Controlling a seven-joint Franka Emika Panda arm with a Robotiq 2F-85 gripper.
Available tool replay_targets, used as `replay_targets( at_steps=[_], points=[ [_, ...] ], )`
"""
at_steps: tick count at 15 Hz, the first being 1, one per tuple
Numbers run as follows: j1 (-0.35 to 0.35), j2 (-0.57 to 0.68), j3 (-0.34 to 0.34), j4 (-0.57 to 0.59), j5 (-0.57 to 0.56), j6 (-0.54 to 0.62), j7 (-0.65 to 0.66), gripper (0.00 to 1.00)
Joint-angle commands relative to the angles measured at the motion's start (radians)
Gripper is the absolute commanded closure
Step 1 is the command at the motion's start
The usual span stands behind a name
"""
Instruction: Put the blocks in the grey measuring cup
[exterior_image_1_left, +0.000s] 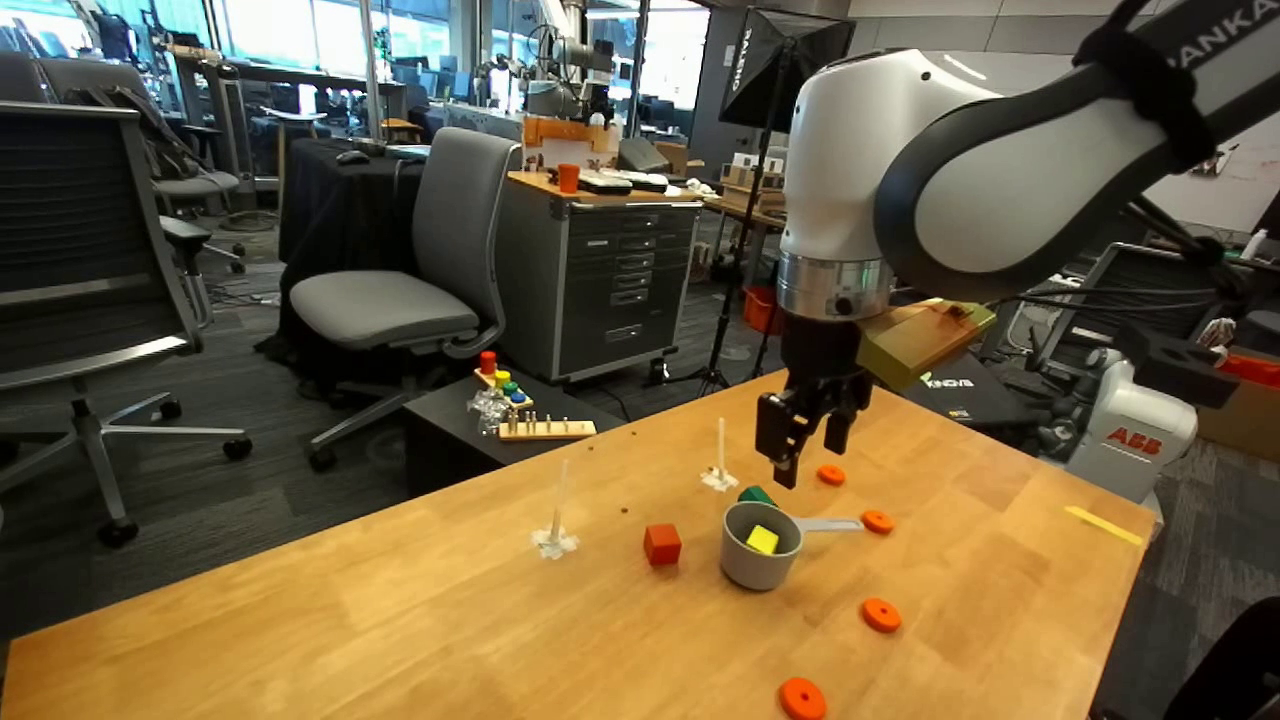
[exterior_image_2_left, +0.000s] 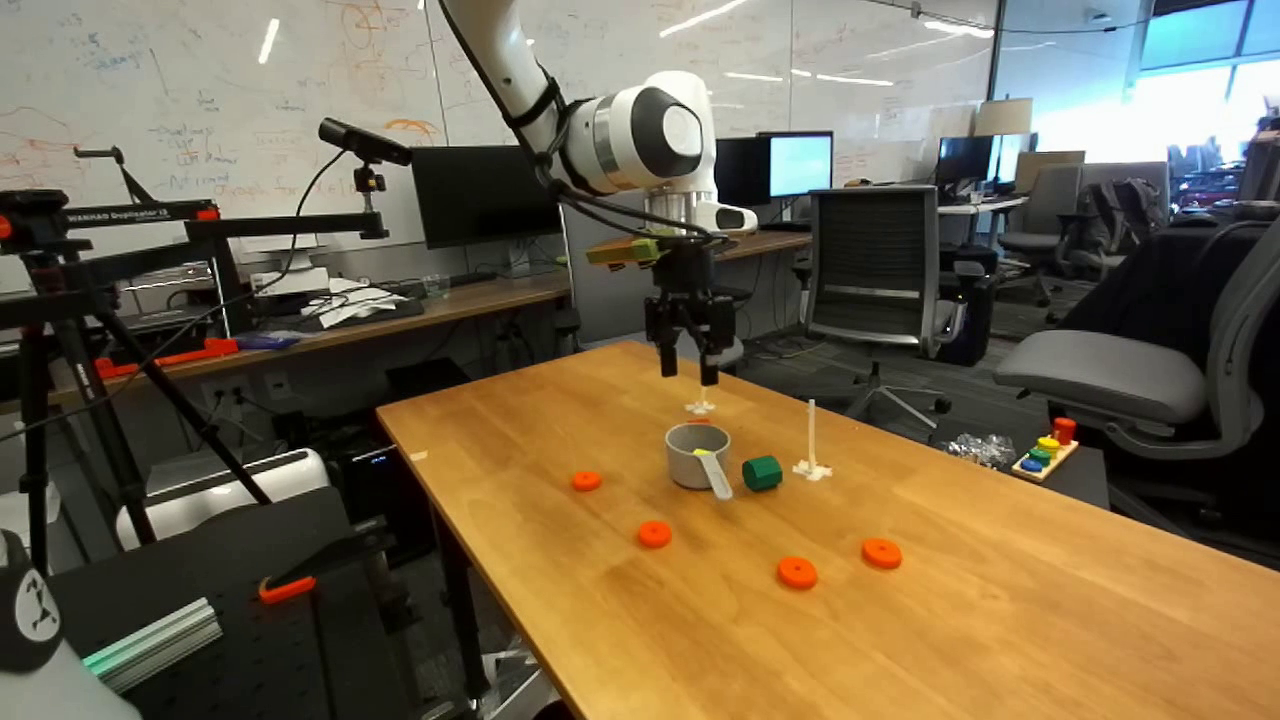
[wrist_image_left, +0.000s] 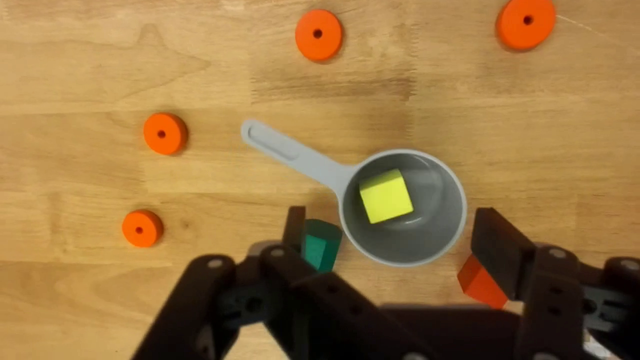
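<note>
The grey measuring cup (exterior_image_1_left: 757, 572) stands upright on the table and also shows in an exterior view (exterior_image_2_left: 686, 468) and the wrist view (wrist_image_left: 425, 245). A yellow-green cube (wrist_image_left: 387, 199) lies inside it. An orange-red cube (exterior_image_1_left: 662, 545) sits on the table beside the cup; a finger partly covers it in the wrist view (wrist_image_left: 480, 286). A dark green block (exterior_image_2_left: 762, 473) lies close to the cup, partly behind a finger in the wrist view (wrist_image_left: 322, 245). My gripper (exterior_image_1_left: 812, 462) is open and empty above the cup, fingers spread in the wrist view (wrist_image_left: 390, 217).
Several flat orange discs with holes, such as this disc (exterior_image_1_left: 881, 615), lie on the wooden table (exterior_image_1_left: 450, 620) around the handle side. Two thin white upright pegs (exterior_image_1_left: 560, 505) (exterior_image_1_left: 721, 448) are taped to the table. A dark side table (exterior_image_1_left: 450, 440) holds toys beyond the edge.
</note>
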Motion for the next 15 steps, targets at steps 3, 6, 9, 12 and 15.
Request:
replay_targets(
  at_steps=[3, 6, 9, 12, 15],
  points=[
    [0.003, -0.006, 0.01, 0.01, 0.001, 0.024, -0.011, 0.0],
    [0.004, 0.033, 0.036, 0.076, 0.007, 0.002, -0.07, 0.0],
    [0.0, 0.082, 0.081, 0.174, 0.008, -0.088, -0.224, 0.0],
    [-0.016, 0.147, 0.123, 0.315, 0.037, -0.234, -0.377, 0.0],
    [-0.009, 0.222, 0.126, 0.477, 0.02, -0.438, -0.494, 0.0]
  ],
)
